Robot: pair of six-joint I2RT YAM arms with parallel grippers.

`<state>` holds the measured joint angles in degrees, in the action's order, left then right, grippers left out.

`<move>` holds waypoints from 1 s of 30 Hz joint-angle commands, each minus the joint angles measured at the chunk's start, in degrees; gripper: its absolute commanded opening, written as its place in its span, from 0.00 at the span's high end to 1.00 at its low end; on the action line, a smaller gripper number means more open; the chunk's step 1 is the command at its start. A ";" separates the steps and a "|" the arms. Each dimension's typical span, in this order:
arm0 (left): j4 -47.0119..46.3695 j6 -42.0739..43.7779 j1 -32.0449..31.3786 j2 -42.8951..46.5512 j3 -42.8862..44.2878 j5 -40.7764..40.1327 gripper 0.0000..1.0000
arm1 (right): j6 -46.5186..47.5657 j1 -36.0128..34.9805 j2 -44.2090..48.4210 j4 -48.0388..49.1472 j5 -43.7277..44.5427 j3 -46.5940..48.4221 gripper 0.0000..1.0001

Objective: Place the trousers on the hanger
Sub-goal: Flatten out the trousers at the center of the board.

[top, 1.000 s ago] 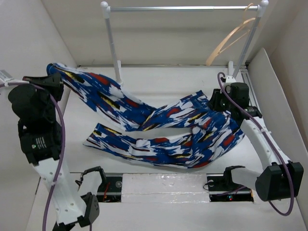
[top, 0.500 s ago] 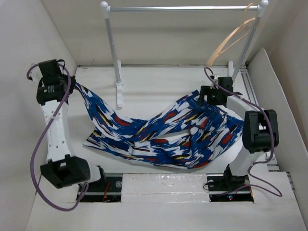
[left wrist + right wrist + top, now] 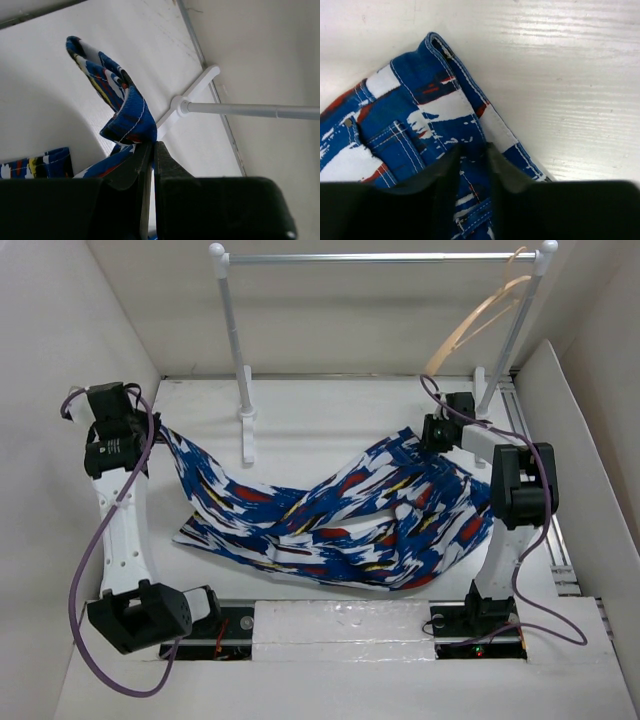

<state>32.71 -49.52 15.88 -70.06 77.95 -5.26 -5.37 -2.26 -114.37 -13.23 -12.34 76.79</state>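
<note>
I'm on the gathering step: my left gripper (image 3: 152, 146) pinches 1 leg end of the trousers (image 3: 340, 510) sprawled on the table (image 3: 330, 405), my right gripper (image 3: 472, 150) straddles the waistband with its hold unclear, so next I need a sure grip before lifting toward the hanger (image 3: 480, 325).

- Trousers (image 3: 340, 510): deep blue ground under broad white brushstrokes; short dashes of red, black and yellow scattered all over. Right wrist view: pale contrast stitching along seams and pocket edge.
- Hanger (image 3: 447, 343), far right corner of the table: pale tan, wood-coloured.
- Table (image 3: 330, 410): white, faint streaky grain.
- Rail rack (image 3: 232, 330): white posts and feet, silvery-grey top bar.
- Left arm (image 3: 125, 530), right arm (image 3: 500, 550): white links, black joints.
- Cables (image 3: 85, 570): purple.
- Left gripper (image 3: 152, 146), right gripper (image 3: 472, 150): jaws black.
- Enclosure walls (image 3: 60, 320): off-white.
</note>
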 commanded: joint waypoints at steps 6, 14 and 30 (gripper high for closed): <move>-5.37 2.23 0.91 2.83 -2.80 -0.63 1.00 | 0.71 0.85 2.03 -2.41 -1.55 -1.81 0.89; -7.75 2.23 0.91 4.49 -6.67 2.09 1.00 | 4.04 3.32 3.90 -6.87 5.04 -0.26 0.25; -11.71 1.97 1.43 4.94 -9.14 3.59 1.00 | 9.43 1.99 5.62 -17.98 2.94 -2.84 1.00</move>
<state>24.12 -48.12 16.64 -65.71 68.90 -1.87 4.69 -1.21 -112.90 -27.35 -7.03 78.70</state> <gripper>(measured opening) 0.006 0.053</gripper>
